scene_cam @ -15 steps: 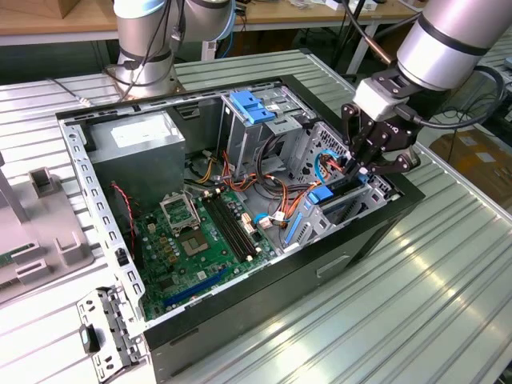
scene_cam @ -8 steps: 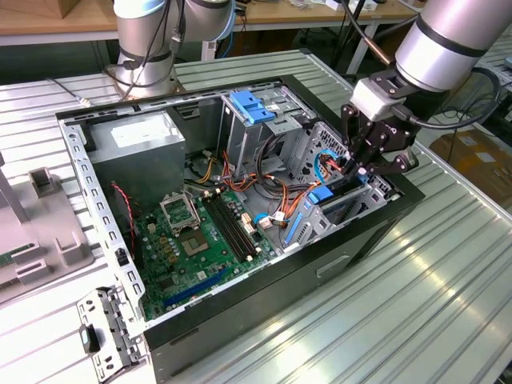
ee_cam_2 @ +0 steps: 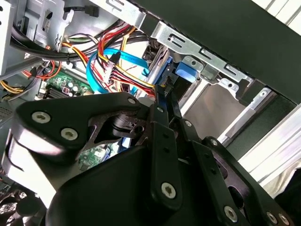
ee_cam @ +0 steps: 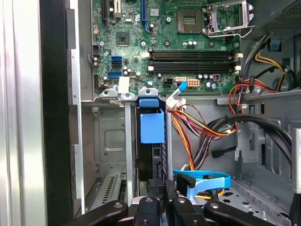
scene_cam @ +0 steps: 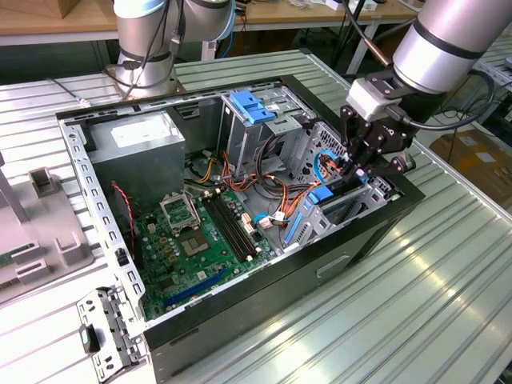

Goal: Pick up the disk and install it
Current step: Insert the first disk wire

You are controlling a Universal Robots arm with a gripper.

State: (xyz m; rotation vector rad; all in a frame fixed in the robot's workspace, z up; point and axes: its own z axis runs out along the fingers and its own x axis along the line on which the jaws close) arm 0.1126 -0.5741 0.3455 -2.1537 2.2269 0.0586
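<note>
The gripper [scene_cam: 370,164] stood low inside the computer case [scene_cam: 240,320], fingers [ee_cam: 162,200] pinched on the disk [ee_cam: 151,127], which sat on edge in the drive bay [ee_cam: 128,141] just beyond them. To my eye it needed straight, square pressure, clear of the cables [ee_cam: 197,125] alongside.

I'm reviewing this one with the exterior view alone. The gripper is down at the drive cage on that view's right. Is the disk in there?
Observer: Yes. In the first wrist view the disk stands on edge between the cage posts, just beyond the gripper.
Operator: Any cables close to the gripper?
Observer: In the second wrist view a blue cable and red-yellow wires loop right beside it.
</note>
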